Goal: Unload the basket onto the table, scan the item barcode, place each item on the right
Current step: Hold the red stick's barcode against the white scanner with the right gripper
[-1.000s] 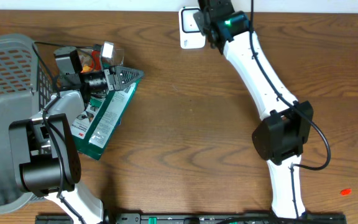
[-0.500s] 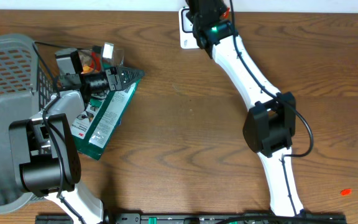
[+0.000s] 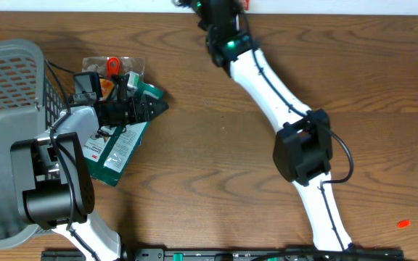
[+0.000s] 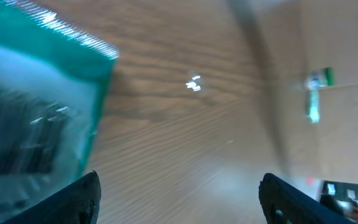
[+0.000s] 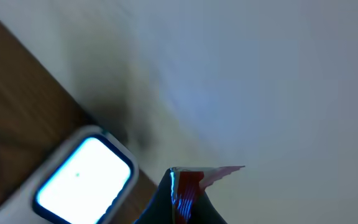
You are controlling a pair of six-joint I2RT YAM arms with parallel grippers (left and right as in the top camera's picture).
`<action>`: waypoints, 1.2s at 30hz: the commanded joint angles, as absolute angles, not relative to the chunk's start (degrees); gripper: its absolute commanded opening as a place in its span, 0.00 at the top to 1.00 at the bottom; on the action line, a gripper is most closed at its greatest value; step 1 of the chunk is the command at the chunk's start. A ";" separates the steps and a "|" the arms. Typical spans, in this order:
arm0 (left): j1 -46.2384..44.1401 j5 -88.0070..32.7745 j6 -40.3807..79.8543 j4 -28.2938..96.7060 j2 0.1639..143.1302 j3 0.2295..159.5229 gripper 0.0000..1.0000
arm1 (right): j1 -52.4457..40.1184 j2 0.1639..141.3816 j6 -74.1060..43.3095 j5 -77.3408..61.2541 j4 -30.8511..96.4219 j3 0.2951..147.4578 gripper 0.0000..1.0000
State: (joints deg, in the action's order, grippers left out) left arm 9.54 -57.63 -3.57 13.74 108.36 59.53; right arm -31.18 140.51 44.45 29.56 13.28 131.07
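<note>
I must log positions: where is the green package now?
In the overhead view, the green package lies left on the table, beside the grey basket.

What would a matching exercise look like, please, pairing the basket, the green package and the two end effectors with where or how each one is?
Things:
1. grey basket
2. green package
3. left end effector
4. right end effector

Places or states:
A. shut on a red-and-white packet
B. open, holding nothing
C. at the far left of the overhead view
D. lying on the table just right of the basket

Pairs: 1-C, 2-D, 3-B, 4-A
</note>
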 commanded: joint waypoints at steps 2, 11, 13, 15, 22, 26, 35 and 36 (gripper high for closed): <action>9.56 -51.11 -7.31 14.63 108.40 59.40 0.19 | -32.27 143.76 50.06 29.93 12.01 131.33 0.99; 9.56 -50.26 -7.92 14.74 108.40 59.40 0.19 | -32.56 146.45 54.94 30.35 11.77 131.28 0.99; 9.56 -50.24 -7.92 14.72 108.40 59.40 0.19 | -32.58 146.76 55.29 30.17 11.75 131.26 0.99; 9.56 -50.24 -7.92 14.72 108.40 59.40 0.19 | -32.56 147.06 55.92 30.13 11.79 131.24 0.99; 9.56 -50.24 -7.92 14.72 108.40 59.40 0.19 | -32.25 147.35 57.52 29.30 13.19 129.51 0.99; 9.56 -50.24 -7.94 14.74 108.40 59.40 0.19 | -31.94 147.35 59.42 29.30 12.78 127.24 0.99; 9.56 -50.22 -7.97 14.72 108.40 59.40 0.19 | -31.88 147.35 59.46 29.32 12.10 125.38 0.99; 9.56 -50.22 -8.14 14.72 108.40 59.40 0.19 | -31.88 147.35 59.57 29.39 11.92 125.38 0.99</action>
State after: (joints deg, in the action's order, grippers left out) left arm 9.54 -50.83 -6.50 14.59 108.36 59.53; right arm -32.64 146.80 58.85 29.36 12.40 125.51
